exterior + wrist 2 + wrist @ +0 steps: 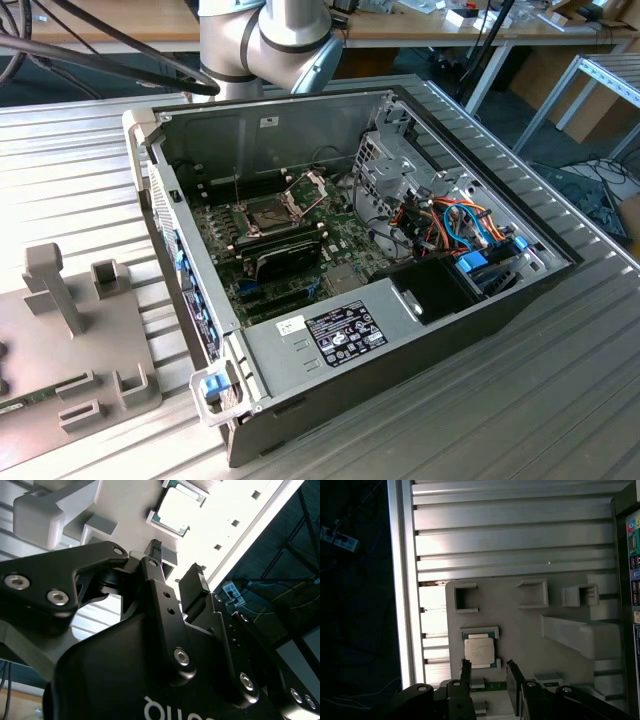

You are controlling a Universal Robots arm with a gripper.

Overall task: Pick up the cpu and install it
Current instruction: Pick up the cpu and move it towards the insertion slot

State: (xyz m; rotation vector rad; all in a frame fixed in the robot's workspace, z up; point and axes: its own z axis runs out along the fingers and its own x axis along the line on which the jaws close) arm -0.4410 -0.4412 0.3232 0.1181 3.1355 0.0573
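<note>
I am looking at a ribbed silver aluminium table (80, 140) that is carrying everything here. On it a large open dark-grey metal computer case (250, 130) is lying on its side, with the grey jointed robot arm (270, 35) rising behind it. At the exterior view's left, beside the case, a flat light-grey plastic fixture plate (40, 360) with raised blocks and pockets is resting on the table. Inside the case the green motherboard (345, 240) is showing its hinged silver metal socket frame (305, 188) standing open. In the first wrist view the black two-fingered gripper (490, 675) is hanging over the plate with its fingers (465, 672) spread apart and gripping nothing. The small flat square cpu (479, 651) with a dull silver-grey metal top is sitting flat in a corner-walled pocket of that plate, outside the case, just beyond the fingertips and in line with the gap between them. I am not seeing any contact between the two.
</note>
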